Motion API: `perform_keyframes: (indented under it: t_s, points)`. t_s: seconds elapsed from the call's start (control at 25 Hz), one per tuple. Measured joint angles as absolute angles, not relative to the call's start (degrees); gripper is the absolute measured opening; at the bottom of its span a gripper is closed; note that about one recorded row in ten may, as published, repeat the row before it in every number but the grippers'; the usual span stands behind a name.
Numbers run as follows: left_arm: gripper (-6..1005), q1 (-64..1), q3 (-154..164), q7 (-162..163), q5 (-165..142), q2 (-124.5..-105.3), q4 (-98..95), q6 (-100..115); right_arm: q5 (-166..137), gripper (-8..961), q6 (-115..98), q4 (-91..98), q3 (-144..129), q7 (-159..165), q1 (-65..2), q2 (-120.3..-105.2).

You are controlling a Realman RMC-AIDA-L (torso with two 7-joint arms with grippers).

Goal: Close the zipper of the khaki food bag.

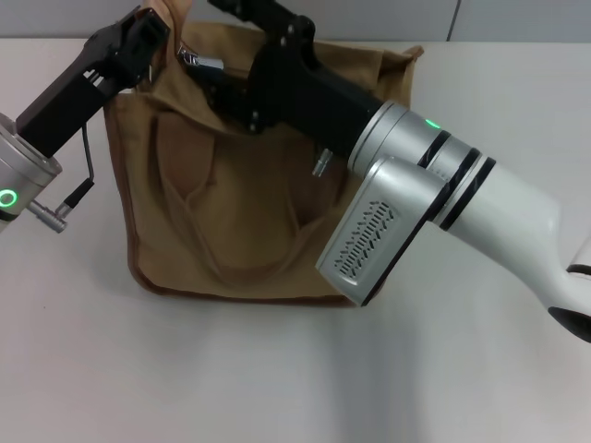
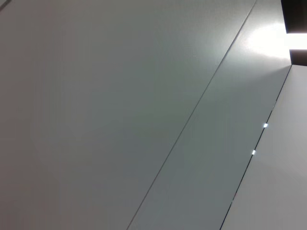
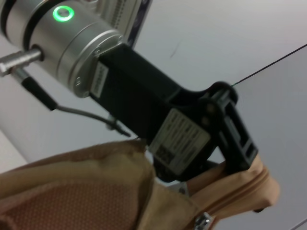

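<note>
The khaki food bag (image 1: 231,212) lies on the white table, with its handles draped over its front. My left gripper (image 1: 155,20) is at the bag's far left top corner. In the right wrist view the left gripper (image 3: 242,160) is shut on the fabric end of the bag (image 3: 72,191), just above the tan zipper (image 3: 240,189). The silver slider (image 3: 203,221) shows at that view's edge. My right gripper (image 1: 196,61) reaches across the bag's top and is open near the silver pull tab (image 1: 211,64), close to the left gripper. The left wrist view shows only wall panels.
The right forearm (image 1: 416,185) lies over the bag's right half and hides that part. A cable and plug (image 1: 74,198) hang from the left wrist beside the bag's left edge. White table (image 1: 111,369) surrounds the bag.
</note>
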State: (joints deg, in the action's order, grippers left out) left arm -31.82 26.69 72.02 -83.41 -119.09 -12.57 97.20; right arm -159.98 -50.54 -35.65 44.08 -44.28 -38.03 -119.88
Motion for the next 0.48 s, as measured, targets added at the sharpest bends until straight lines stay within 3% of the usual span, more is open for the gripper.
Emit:
perform_keyframes:
  t_s: [0.48]
  points:
    - [17, -31.6, 26.6, 72.0, -83.4, -119.09, -12.6, 97.2, -160.3, 335, -50.5, -35.6, 43.1, -44.6, -37.9, -119.88]
